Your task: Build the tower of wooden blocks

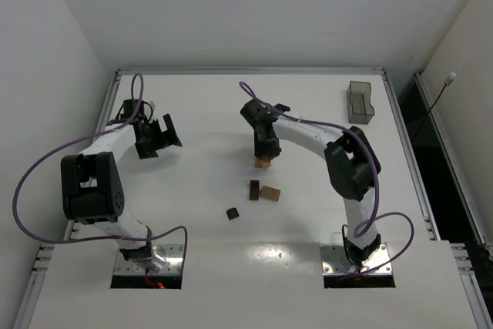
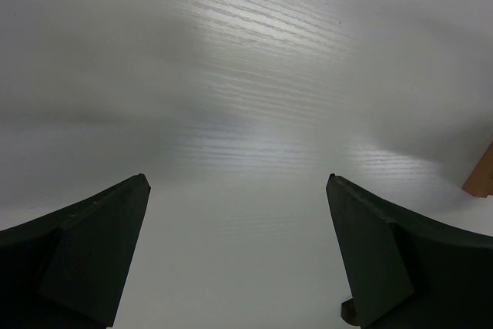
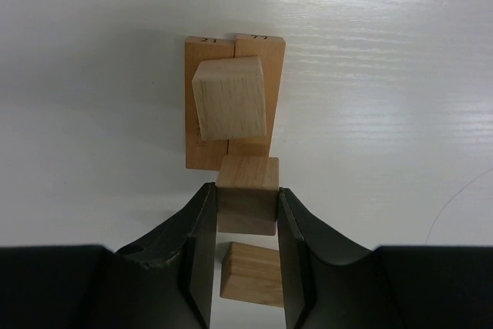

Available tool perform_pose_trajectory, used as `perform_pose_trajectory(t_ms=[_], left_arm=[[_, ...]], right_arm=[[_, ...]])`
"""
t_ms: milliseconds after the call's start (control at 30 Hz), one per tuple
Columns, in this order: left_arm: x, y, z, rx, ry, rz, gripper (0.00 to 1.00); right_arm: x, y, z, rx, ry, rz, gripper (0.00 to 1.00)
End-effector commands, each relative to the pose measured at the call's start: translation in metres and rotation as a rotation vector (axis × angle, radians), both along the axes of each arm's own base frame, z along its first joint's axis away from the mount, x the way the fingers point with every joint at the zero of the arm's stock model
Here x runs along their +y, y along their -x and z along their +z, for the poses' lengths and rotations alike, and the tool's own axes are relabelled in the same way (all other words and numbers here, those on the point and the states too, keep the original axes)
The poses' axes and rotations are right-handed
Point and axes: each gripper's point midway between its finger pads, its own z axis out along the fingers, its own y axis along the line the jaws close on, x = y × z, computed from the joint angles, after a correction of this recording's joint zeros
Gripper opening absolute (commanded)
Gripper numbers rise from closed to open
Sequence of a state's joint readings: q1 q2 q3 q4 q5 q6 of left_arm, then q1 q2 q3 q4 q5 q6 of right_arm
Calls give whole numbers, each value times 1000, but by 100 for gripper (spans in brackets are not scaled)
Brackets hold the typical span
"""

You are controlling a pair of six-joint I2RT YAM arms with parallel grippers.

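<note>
In the right wrist view the tower is two light tan bars (image 3: 199, 148) lying side by side on the table, with a tan cube (image 3: 229, 102) resting slightly askew on them. My right gripper (image 3: 246, 190) is shut on another tan cube (image 3: 247, 175), held just short of the near end of the bars. A further tan block (image 3: 251, 275) lies on the table below the jaws. Seen from above, the right gripper (image 1: 264, 150) hangs over the stack (image 1: 263, 163) at mid-table. My left gripper (image 1: 158, 138) stands open at the far left, with nothing between its fingers (image 2: 92, 256).
Two dark brown blocks (image 1: 254, 189) (image 1: 233, 213) and a tan block (image 1: 270, 193) lie loose on the table nearer the arm bases. A translucent grey bin (image 1: 360, 102) stands at the back right. A tan block edge (image 2: 481, 175) shows at the right border of the left wrist view.
</note>
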State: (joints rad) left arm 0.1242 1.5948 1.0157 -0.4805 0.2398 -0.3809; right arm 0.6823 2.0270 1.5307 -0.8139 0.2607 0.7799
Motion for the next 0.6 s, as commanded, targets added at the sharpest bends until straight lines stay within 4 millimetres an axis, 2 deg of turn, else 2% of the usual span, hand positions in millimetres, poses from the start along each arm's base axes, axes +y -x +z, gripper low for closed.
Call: perform_pose_trajectory(t_ms=[0, 200, 433, 567], left_arm=[[4, -3, 4, -28, 4, 23, 99], [4, -5, 5, -37, 3, 23, 99], [5, -8, 5, -37, 3, 23, 99], [5, -8, 5, -37, 3, 23, 99]], right_arm=[[10, -3, 5, -1, -49, -18, 0], [15, -6, 7, -3, -64, -15, 0], [5, -9, -3, 14, -44, -46, 0], [6, -10, -5, 15, -44, -46, 0]])
